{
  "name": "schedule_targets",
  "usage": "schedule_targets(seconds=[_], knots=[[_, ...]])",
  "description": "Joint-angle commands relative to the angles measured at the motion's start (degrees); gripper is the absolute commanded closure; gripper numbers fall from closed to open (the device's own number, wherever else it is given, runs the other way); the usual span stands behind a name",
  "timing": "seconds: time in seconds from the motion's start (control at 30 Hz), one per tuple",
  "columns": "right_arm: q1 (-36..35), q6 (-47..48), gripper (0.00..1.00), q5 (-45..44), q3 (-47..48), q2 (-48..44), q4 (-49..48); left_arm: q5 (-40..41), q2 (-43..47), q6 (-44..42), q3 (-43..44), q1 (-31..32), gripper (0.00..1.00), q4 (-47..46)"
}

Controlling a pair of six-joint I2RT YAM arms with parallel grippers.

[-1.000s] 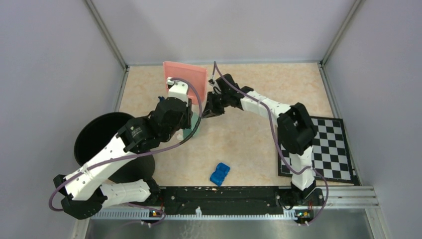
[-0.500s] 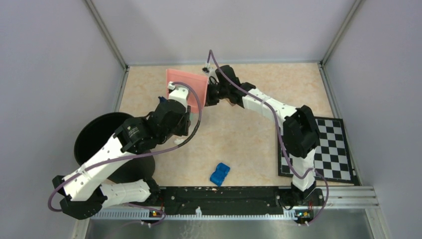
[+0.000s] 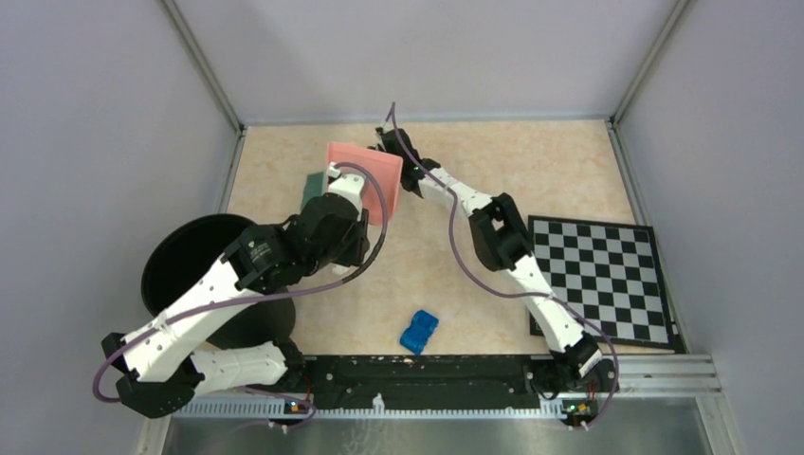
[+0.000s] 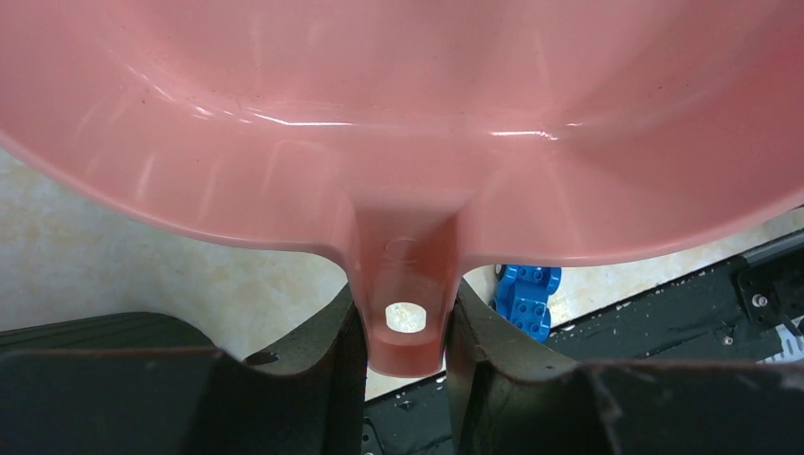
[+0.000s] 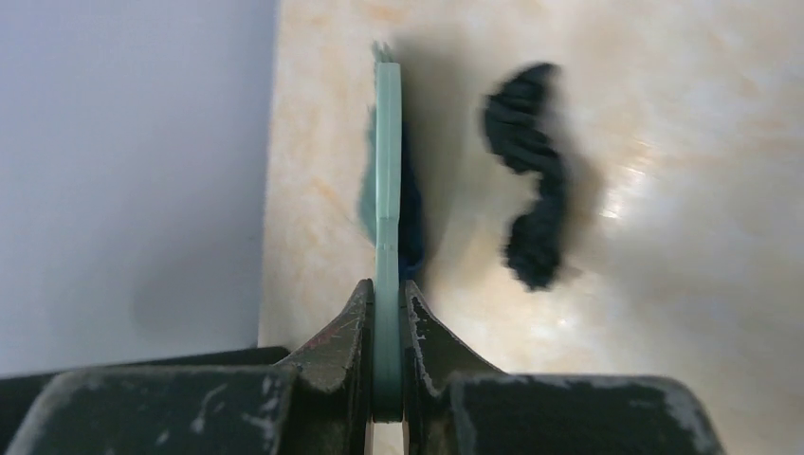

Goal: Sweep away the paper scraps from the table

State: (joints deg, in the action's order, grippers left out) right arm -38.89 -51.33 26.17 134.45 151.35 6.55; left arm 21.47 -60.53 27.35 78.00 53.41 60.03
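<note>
My left gripper [image 4: 406, 322] is shut on the handle of the pink dustpan [image 4: 398, 123], which is lifted and tilted over the back left of the table [image 3: 531, 161]. In the top view the dustpan [image 3: 372, 175] hides most of my right gripper [image 3: 396, 152]. That right gripper [image 5: 387, 303] is shut on a thin green brush [image 5: 387, 180], seen edge-on near the wall. A black paper scrap [image 5: 531, 190] lies blurred on the table just right of the brush. A dark blue scrap [image 5: 411, 232] sits against the brush. The brush head [image 3: 313, 188] shows left of the dustpan.
A round black bin [image 3: 204, 280] stands at the left, under my left arm. A blue blocky toy [image 3: 418, 330] lies near the front edge. The chequered board [image 3: 607, 280] lies at the right. Grey walls [image 5: 133, 171] close the back and sides.
My right arm has swung toward the back left, carrying the brush from the dustpan's right side to behind it. Its elbow has opened. The dustpan has shifted slightly right.
</note>
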Motion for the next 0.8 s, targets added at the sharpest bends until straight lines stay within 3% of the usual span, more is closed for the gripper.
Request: schedule_targets(seconds=[0.0,0.2,0.43,0.63,0.77], knots=[[1.34,-3.9,1.0,-5.86,2.04,-1.27,1.78,-2.13,0.73,1.04,-2.06,0.22,1.0,-3.5],[4.47,-2.19,1.0,-5.13,-10.8,-8.43,8.08,-3.17,2.09,0.39,-5.4,0.23,1.0,-5.81],[10.0,3.7,1.0,-2.09,-38.05,-24.05,10.51,-3.48,0.45,-1.72,-5.88,0.21,1.0,-2.47],[12.17,18.98,1.0,3.35,-57.27,-41.34,11.28,-3.82,0.7,-3.62,-6.51,0.34,1.0,-2.32],[12.13,28.26,1.0,10.83,-60.03,-50.12,15.77,-3.98,1.97,-4.28,-7.1,0.25,1.0,-3.52]])
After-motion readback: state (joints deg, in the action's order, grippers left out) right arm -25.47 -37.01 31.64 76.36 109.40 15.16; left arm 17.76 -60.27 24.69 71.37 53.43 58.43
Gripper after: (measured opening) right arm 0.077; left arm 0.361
